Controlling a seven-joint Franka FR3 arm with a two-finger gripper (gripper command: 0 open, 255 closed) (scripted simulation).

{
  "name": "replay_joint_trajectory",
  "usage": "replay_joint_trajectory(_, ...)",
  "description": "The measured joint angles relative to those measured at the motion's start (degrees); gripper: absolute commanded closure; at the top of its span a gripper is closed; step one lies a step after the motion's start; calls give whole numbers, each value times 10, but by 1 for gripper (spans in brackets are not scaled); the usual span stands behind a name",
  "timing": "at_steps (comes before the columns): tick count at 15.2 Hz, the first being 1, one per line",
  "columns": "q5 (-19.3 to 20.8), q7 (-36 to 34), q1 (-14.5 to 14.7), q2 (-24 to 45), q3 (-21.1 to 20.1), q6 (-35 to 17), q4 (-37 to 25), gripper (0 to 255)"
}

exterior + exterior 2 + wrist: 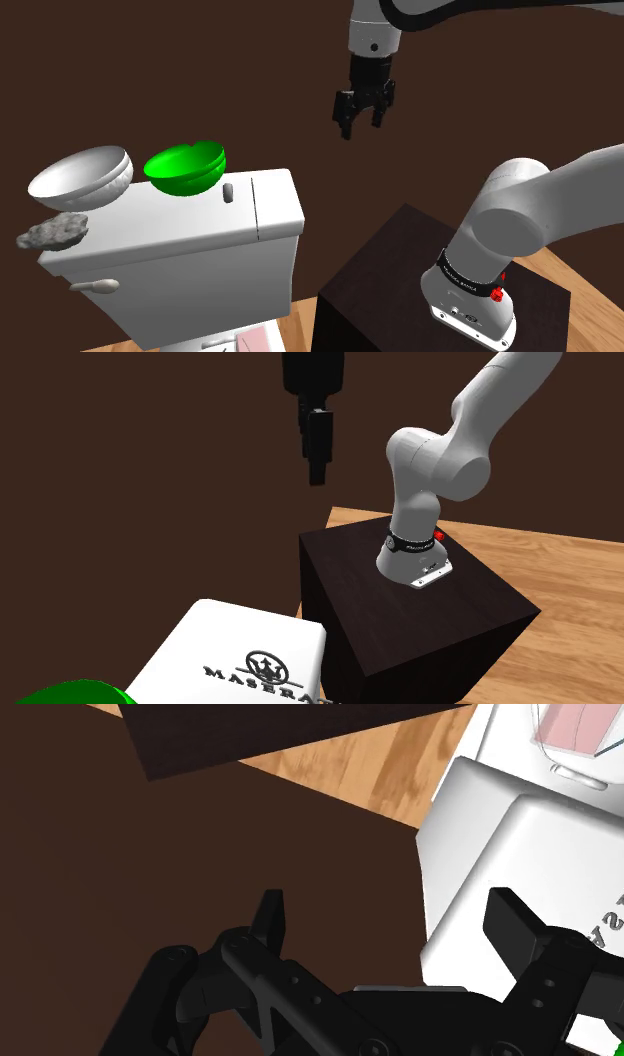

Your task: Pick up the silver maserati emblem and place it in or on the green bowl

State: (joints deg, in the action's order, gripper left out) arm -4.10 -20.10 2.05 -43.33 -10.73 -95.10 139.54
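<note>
Gripper: fingers spread wide, empty, raised in the air beside the toilet tank; Maserati emblem lies ungrasped on the tank's top, green bowl farther along it, so pick-up and placement both remain.

Maserati emblem partly beyond bottom edge

Arm: white, bent upward from its base, reaching high.
Tool: black, pointing down, fingers apart, nothing between them.
</note>
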Motion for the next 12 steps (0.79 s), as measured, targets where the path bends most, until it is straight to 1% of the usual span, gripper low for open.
replay_joint_trajectory(3, -28, -65, 5, 17, -44, -36, 11, 0)
replay_joint_trajectory(5, -42, -108, 4, 42, -73, -55, -2, 0)
replay_joint_trajectory(7, -54, -150, 2, 69, -104, -89, -2, 0)
replay_joint_trajectory(9, -60, -192, -2, 100, -131, -106, -22, 0)
replay_joint_trajectory(10, -62, -212, -5, 113, -145, -122, -22, 0)
replay_joint_trajectory(12, -60, -258, -13, 153, -176, -149, -42, 0)
